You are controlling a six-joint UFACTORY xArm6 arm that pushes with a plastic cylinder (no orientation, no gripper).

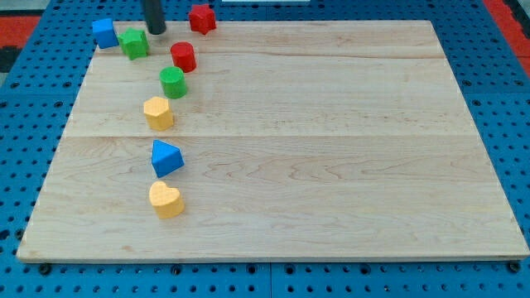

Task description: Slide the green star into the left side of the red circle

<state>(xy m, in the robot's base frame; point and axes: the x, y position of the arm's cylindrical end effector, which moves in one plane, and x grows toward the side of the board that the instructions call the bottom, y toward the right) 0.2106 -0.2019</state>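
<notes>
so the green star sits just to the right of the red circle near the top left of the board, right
Not quite. In the camera view the green star sits to the left of the red circle, not its right, with a gap between them. It is indeed near the board's top left, and my tip is just right of the star.

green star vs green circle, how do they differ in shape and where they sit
The green star has a notched, pointed outline; the green circle is a smooth round cylinder. The green star sits near the board's top-left edge, beside the blue block, with my tip just to its right; the green circle lies lower, directly below the red circle, farther from my tip. Both share the same green colour and stand flat on the wooden board.
</notes>
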